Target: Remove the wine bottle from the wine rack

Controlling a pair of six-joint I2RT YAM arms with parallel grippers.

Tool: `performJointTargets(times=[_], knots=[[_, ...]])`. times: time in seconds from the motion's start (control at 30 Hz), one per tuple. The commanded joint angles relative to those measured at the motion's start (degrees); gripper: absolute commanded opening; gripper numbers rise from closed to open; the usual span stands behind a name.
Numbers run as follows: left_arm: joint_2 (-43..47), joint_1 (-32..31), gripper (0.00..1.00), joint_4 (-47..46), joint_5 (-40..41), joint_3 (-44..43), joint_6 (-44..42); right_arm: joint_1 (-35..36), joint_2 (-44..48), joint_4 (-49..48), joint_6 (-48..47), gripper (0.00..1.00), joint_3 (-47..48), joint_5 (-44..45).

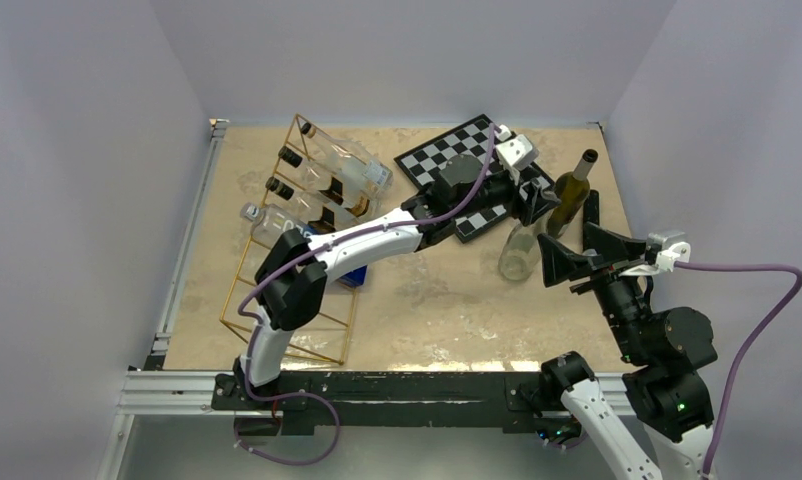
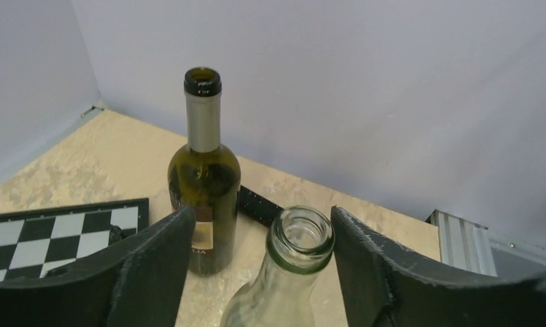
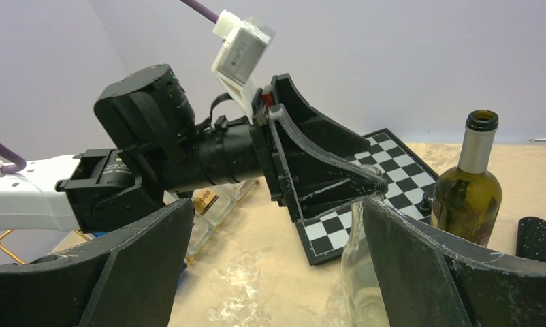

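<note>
Lower right, the right gripper (image 1: 567, 250) gapes empty. Centre right, the left gripper (image 2: 260, 225) sits open around the wine bottle (image 2: 299, 238), unclamped. The bottle stands on the surface, well apart from the wine rack (image 1: 287, 342). Back out straight, sparing the green bottle (image 2: 203, 184).

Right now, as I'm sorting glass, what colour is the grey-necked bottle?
The grey-necked bottle is dark olive green, clearest in the left wrist view.

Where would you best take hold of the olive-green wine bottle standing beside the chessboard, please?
Grip the olive-green wine bottle at its narrow neck, just under the lip, coming in level from the near right with the open right gripper. It stands upright, so the neck is exposed, while the clear bottle and the left gripper crowd its near left side.
</note>
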State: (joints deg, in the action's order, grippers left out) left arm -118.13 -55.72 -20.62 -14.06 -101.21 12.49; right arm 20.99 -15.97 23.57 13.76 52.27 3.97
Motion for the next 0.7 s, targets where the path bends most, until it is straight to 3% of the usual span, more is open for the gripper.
performJointTargets(times=[0.0,0.37,0.5,0.67], knots=[[5.19,-0.25,0.82,-7.64,1.26,-1.17,1.36,0.25,-0.54,-1.16,-1.19,0.99,0.57,0.97],[17.45,-0.09,0.88,-1.74,13.55,9.17,-0.36,0.26,-1.37,-0.22,-0.56,0.99,0.76,-0.72],[25.54,0.12,0.89,4.10,24.89,15.04,-1.46,0.26,-2.05,0.82,-0.32,0.99,1.69,-1.59],[36.14,2.46,0.92,18.18,37.94,20.83,2.89,0.25,-3.23,1.65,0.97,0.99,2.18,-2.64]])
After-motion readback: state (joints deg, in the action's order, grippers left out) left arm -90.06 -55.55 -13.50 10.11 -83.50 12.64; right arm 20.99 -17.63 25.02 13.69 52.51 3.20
